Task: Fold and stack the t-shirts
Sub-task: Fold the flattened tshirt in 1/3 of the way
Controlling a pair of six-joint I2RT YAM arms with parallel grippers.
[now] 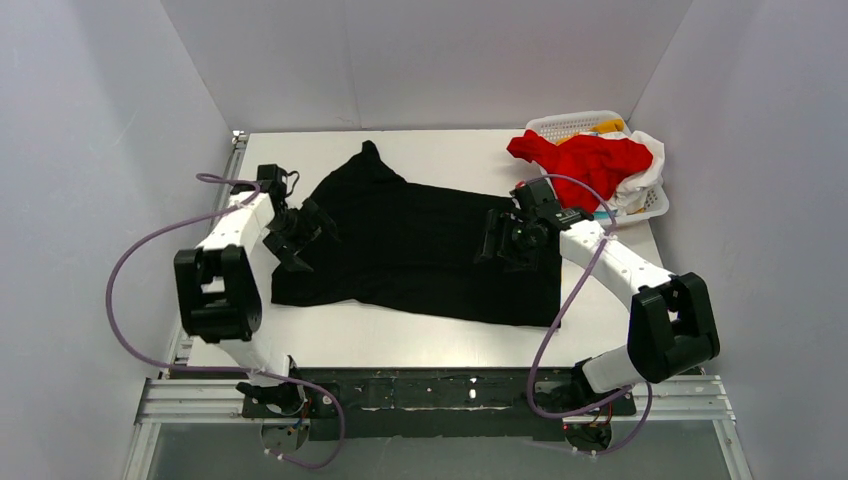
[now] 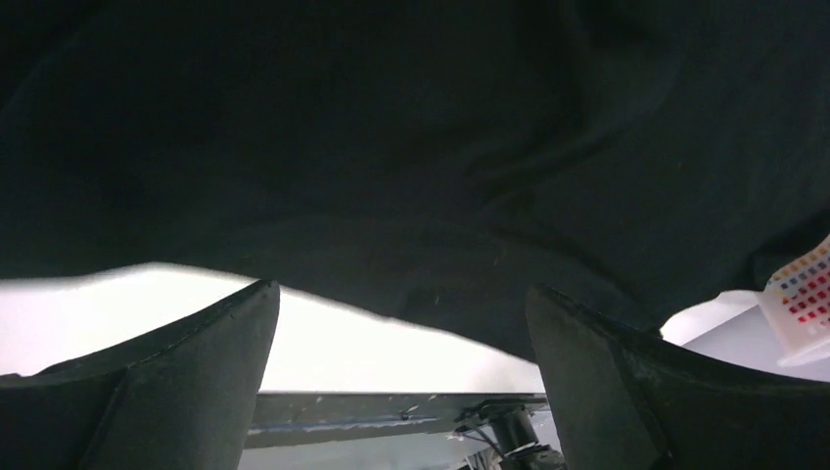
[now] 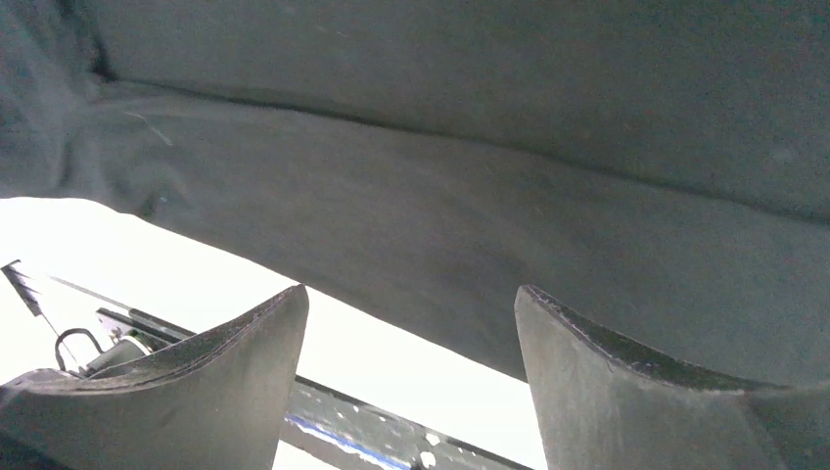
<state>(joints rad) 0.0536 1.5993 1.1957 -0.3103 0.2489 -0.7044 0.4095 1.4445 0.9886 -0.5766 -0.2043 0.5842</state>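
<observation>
The black t-shirt lies spread fairly flat across the middle of the table. The red t-shirt is heaped in the basket at the far right, so I judge I'm at the first fold of the first shirt. My left gripper sits at the shirt's left edge and my right gripper over its right part, both with fingers spread and nothing between them. Next I'd lower both, pinch the cloth at matching spots and carry the fold over evenly.

Black tee spread flat mid-table; red tee crumpled over white one, far-right.
</observation>
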